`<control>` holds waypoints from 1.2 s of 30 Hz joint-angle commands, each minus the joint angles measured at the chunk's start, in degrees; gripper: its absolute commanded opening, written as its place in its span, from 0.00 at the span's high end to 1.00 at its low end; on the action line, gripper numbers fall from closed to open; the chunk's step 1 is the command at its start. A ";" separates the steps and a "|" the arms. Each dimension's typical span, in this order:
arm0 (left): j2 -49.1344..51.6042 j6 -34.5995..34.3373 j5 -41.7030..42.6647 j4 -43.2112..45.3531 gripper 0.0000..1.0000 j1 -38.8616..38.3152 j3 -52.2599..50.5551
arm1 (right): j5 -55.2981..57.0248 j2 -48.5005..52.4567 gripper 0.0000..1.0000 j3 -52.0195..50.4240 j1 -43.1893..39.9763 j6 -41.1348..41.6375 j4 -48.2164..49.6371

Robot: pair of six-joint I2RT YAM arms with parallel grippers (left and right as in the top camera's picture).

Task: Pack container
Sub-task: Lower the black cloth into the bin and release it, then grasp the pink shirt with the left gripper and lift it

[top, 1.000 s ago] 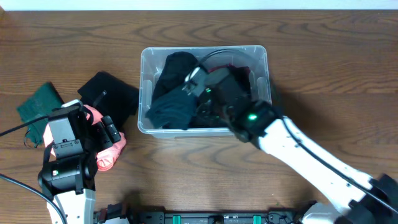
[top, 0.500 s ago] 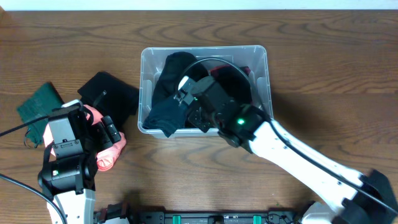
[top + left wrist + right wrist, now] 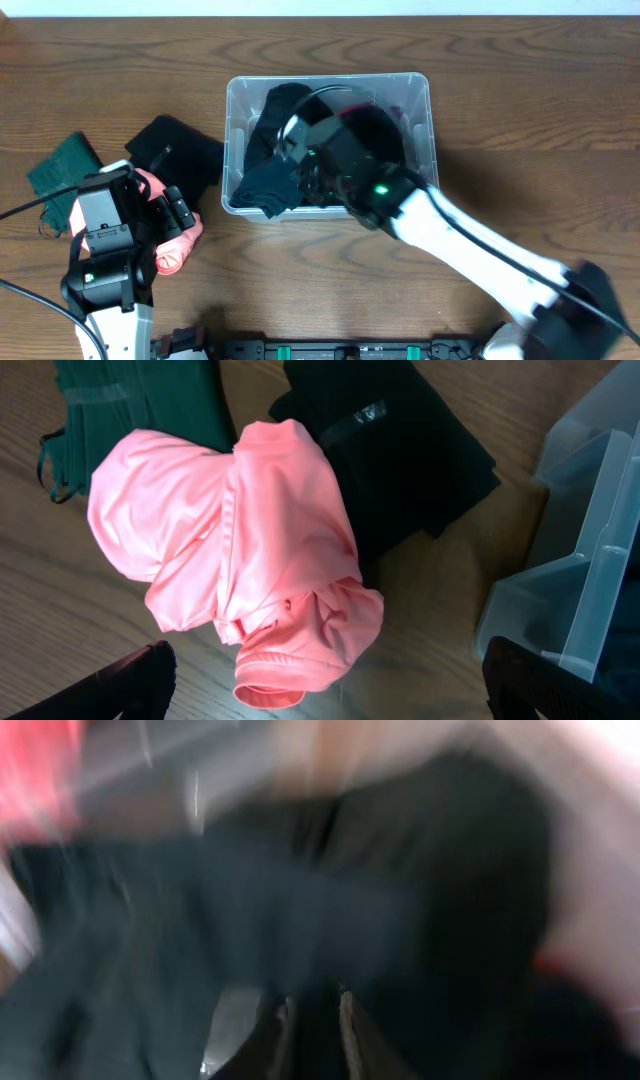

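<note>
Right claw [image 3: 298, 165] inside clear, rounded, thick-rimmed container [image 3: 400, 79].

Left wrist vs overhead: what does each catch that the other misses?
Only the left wrist: a close look at the left tool, fingertips spread wide, and the folds of the pink garment. Only the overhead: the whole container, the dark clothes inside it, and the right arm reaching in. Both: the pink garment, the green garment, the black garment and part of the container.
</note>
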 commanded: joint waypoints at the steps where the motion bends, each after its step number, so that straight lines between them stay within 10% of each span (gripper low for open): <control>1: -0.04 -0.57 0.81 -0.02 0.02 0.24 1.25 | -4.28 4.24 0.87 -0.24 0.04 5.49 -4.00; 7: -0.07 -0.57 0.79 0.00 0.02 0.24 1.25 | -1.18 4.44 0.82 0.04 -1.22 5.73 -3.21; 20: 0.52 -3.26 -0.96 1.16 0.02 1.75 1.25 | 5.42 -16.52 0.28 1.57 -16.46 6.62 -2.23; 36: 28.65 -11.26 8.20 9.84 0.02 27.71 1.11 | 3.89 -19.21 0.18 1.38 -37.86 9.53 -17.27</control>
